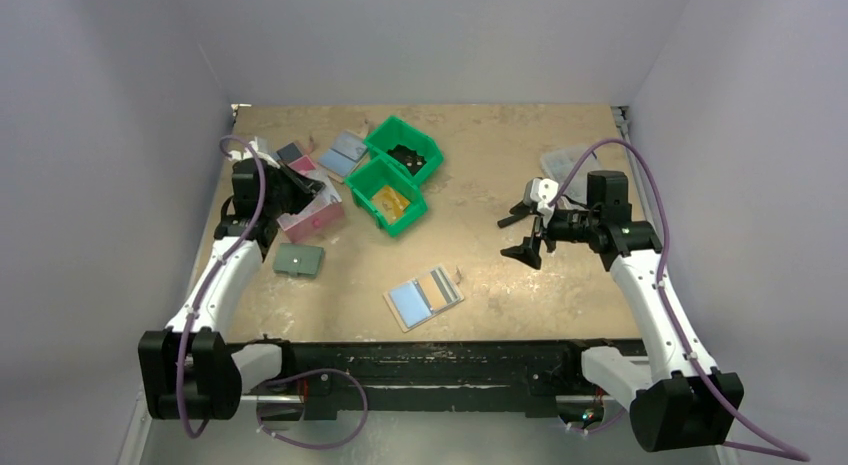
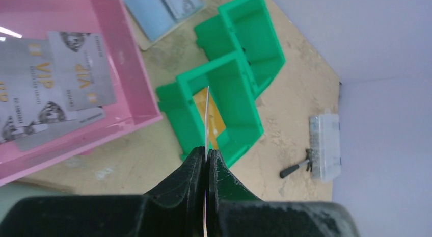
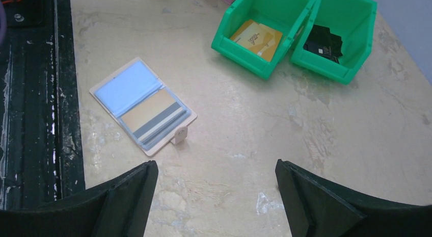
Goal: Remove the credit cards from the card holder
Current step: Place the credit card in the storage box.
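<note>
Open beige folding card holder (image 3: pixel 142 105), tan and grey credit cards (image 3: pixel 153 116) still slotted — left gripper (image 2: pixel 206 158) pinches one thin card (image 2: pixel 208 120) beside a pink plastic tray (image 2: pixel 136 69) — right gripper (image 3: pixel 216 168) spread, empty.

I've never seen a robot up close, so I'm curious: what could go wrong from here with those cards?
1. The left gripper pinches a thin card by one edge; it might slip or bend.
2. The card holder lies open and loose on the table with a tan card in its slot; the open right gripper might only shove it along.
</note>
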Controlling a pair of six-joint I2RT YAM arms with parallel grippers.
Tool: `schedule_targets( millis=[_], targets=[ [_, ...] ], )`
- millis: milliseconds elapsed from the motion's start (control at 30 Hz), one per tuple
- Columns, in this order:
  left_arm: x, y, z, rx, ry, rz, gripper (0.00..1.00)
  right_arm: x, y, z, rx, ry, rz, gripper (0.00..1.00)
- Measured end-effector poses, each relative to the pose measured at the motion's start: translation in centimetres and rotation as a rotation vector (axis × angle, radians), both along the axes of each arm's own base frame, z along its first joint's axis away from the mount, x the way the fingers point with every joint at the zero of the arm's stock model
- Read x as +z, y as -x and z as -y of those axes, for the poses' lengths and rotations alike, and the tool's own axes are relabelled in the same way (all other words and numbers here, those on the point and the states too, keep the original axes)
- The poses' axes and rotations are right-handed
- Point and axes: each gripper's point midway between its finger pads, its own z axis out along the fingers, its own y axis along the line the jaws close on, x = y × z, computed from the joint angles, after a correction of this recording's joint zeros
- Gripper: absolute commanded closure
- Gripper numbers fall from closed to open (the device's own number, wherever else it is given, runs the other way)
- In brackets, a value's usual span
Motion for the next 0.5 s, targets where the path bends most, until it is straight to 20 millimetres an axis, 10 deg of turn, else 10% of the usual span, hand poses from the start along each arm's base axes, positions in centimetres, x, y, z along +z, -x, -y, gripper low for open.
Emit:
schedule_targets(
  millis=[500],
  targets=[
    [-5.8, -5.6, -7.6, 0.156, -0.052, -0.163, 1.00, -1.1, -0.4, 0.1, -0.004, 0.003, -0.045, 0.04]
  ],
)
